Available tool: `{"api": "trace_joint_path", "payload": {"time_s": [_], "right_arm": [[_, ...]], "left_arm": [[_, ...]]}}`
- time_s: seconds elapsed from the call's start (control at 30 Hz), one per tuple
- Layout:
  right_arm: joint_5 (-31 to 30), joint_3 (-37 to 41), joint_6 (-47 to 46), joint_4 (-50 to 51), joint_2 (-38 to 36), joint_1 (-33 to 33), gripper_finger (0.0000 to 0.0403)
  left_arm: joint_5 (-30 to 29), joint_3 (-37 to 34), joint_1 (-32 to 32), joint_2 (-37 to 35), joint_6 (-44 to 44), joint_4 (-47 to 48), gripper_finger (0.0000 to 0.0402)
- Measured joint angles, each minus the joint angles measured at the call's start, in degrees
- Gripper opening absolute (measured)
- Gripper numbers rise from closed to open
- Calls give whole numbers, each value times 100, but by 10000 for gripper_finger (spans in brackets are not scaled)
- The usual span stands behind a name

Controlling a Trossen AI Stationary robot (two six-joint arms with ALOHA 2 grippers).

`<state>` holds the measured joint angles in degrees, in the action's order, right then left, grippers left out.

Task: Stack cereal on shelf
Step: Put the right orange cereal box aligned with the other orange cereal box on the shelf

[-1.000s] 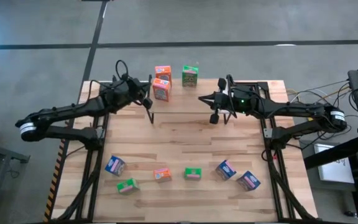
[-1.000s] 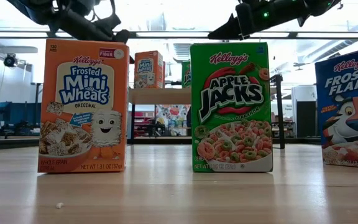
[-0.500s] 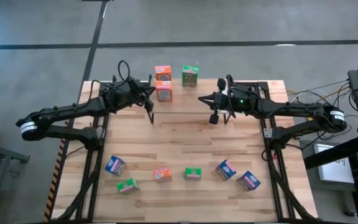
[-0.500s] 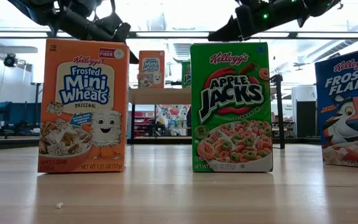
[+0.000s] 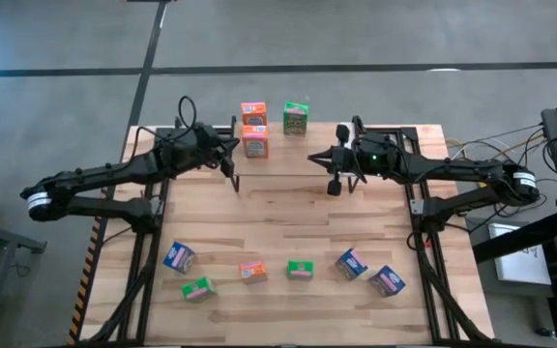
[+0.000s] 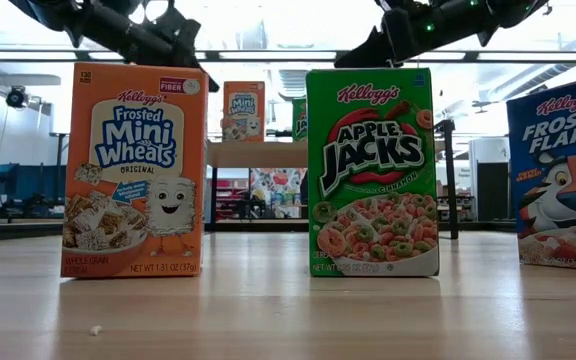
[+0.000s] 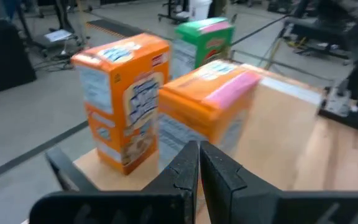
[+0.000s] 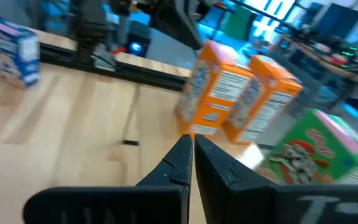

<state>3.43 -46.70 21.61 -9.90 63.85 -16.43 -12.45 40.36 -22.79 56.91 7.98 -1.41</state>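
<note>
Cereal boxes: 2 orange boxes [image 5: 253,129] and 1 green box [image 5: 296,117] stand on the shelf [image 5: 288,141]. Left end effector [image 5: 228,146] hovers just beside the orange ones, clenched and empty; right end effector [image 5: 313,155], near the green box, likewise. 6 boxes [image 5: 301,270] sit along the surface [image 5: 288,217] front.

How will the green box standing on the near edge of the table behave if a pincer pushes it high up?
The green box stands upright on a narrow base, taller than wide, so a high push would probably tip it rather than slide it. It looks like thin cardboard, so likely light and easy to dent. The wooden table looks smooth, so a low push may slide it.
</note>
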Motion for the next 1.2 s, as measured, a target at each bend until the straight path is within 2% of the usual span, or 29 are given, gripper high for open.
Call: {"api": "trace_joint_path", "payload": {"time_s": [0.3, 0.43, 0.73, 1.2], "right_arm": [[159, 4, -586, -161, 8, -16, 9], [167, 2, -939, -361, 251, -12, 9], [174, -246, -1384, -1266, 1405, -12, 9], [314, -1704, -1409, -1245, 3188, -164, 9]], "left_arm": [[0, -33, 683, -31, -222, 1, 0], [0, -33, 897, 80, -410, 21, 0], [4, -42, 1107, 274, -792, 267, 0], [-56, -42, 1087, 926, -963, 74, 0]]}}
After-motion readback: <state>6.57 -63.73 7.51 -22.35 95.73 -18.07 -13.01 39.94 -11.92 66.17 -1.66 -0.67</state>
